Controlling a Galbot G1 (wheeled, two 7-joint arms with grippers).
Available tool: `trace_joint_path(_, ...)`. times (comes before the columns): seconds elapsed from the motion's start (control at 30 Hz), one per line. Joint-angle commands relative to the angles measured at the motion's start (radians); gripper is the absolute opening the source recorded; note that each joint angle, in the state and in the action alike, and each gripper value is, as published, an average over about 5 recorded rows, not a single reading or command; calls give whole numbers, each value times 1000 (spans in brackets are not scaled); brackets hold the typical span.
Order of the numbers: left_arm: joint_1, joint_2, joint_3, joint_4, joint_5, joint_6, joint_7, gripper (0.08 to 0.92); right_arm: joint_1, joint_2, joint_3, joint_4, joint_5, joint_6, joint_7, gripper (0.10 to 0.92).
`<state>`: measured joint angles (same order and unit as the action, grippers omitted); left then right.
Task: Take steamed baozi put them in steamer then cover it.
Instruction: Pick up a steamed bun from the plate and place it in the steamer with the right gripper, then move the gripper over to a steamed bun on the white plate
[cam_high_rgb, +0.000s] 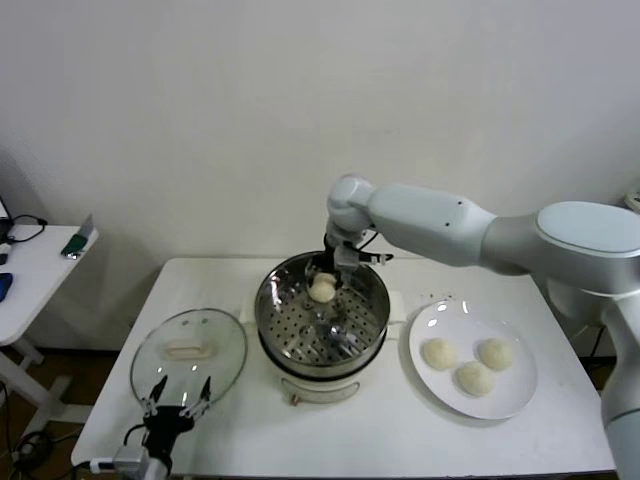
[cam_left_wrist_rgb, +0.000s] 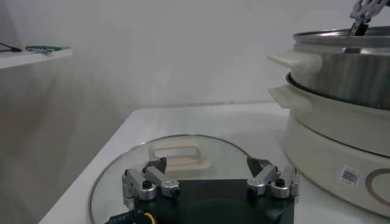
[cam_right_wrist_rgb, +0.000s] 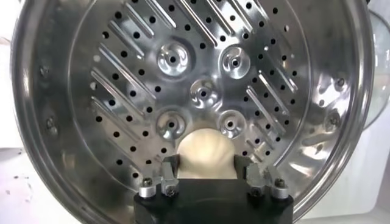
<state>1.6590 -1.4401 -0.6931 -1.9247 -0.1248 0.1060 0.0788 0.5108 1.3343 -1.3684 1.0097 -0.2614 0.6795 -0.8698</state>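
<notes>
The steel steamer (cam_high_rgb: 372, 300) stands mid-table on its cream base. My right gripper (cam_high_rgb: 323, 279) reaches into it at the far side, and its fingers sit open around one cream baozi (cam_right_wrist_rgb: 206, 147) just above the perforated floor (cam_right_wrist_rgb: 183, 67). Three more baozi (cam_high_rgb: 439, 352) (cam_high_rgb: 495, 352) (cam_high_rgb: 474, 378) lie on the white plate (cam_high_rgb: 515, 400) to the right. The glass cover (cam_high_rgb: 190, 350) lies flat on the table to the left of the steamer. My left gripper (cam_high_rgb: 178, 392) hovers open at its near edge, its bar handle (cam_left_wrist_rgb: 181, 152) just beyond the fingers.
The steamer's side handles (cam_left_wrist_rgb: 295, 61) jut toward the cover. A small white side table (cam_high_rgb: 30, 270) with gadgets stands off to the far left. The wall runs close behind the table. Bare tabletop lies in front of the steamer and plate.
</notes>
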Motion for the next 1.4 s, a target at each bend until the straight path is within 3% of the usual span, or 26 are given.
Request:
trace_joint_path(0.03,0,1,0,-1,0,2,0,823,6,16,-5,-33,70,8,0,779)
trace_joint_path(0.13,0,0,0,-2,1,5,-1,823,78,-23,-27,14,182,-13,-49,815)
trace_joint_path(0.23,-3,-3,0,-3,5,9,0,823,206,-96,-104,94,430,-72,-121,822)
trace_joint_path(0.37,-7,-7,1,-5,8,18,0,823,404,-233,-296,211,826,-272,-209,823)
trace_joint_path(0.5,-12,-8,6,-3,11,22,1,823,514,-381,-416,267,998,-493,-244,823)
trace_joint_path(0.67,-18,-9,7,-1,11,22,1,823,513,-570,-492,337,996,-735,-194,823)
trace_joint_path(0.87,-21,-5,-1,1,7,19,1,823,392,-725,-509,459,913,-887,-94,823)
trace_joint_path(1.07,-20,-5,-6,3,7,19,1,823,222,-747,-424,523,852,-999,16,823)
trace_joint_path(1.4,-9,-7,-15,-2,7,13,1,823,-4,-692,-283,451,763,-1053,54,823)
